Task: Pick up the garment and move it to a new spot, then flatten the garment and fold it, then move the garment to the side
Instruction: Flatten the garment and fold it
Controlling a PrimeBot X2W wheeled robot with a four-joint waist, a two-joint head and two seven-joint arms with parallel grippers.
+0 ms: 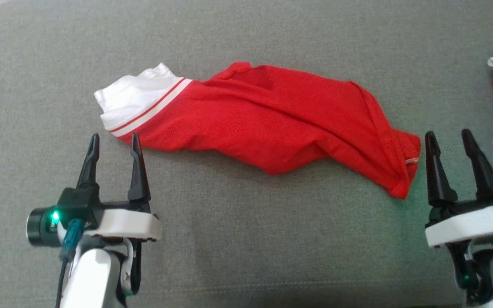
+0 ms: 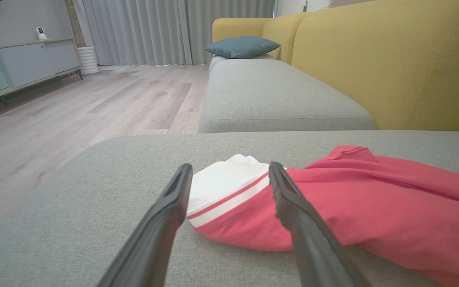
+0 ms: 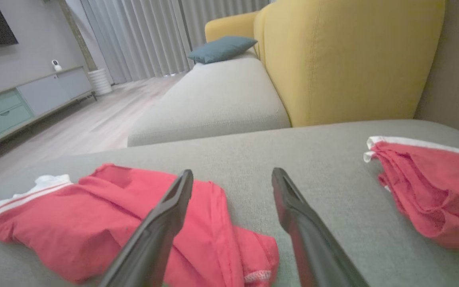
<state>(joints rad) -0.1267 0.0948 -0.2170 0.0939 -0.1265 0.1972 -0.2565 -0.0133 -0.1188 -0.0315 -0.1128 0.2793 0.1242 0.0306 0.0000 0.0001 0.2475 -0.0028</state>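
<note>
Left claw (image 1: pixel 114 137): spread, empty, near the white end of your garment (image 1: pixel 263 115).
Right claw (image 1: pixel 447 133): spread, empty, beside its red end.
Garment: you see it crumpled, in the middle of the sofa seat (image 1: pixel 229 239).

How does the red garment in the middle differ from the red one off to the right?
The middle garment lies stretched out long; the right garment is bunched in a compact heap. The middle garment has a broad white end with a red stripe; the right garment shows just thin white trim. Both are red and rest on the grey cushion.
</note>
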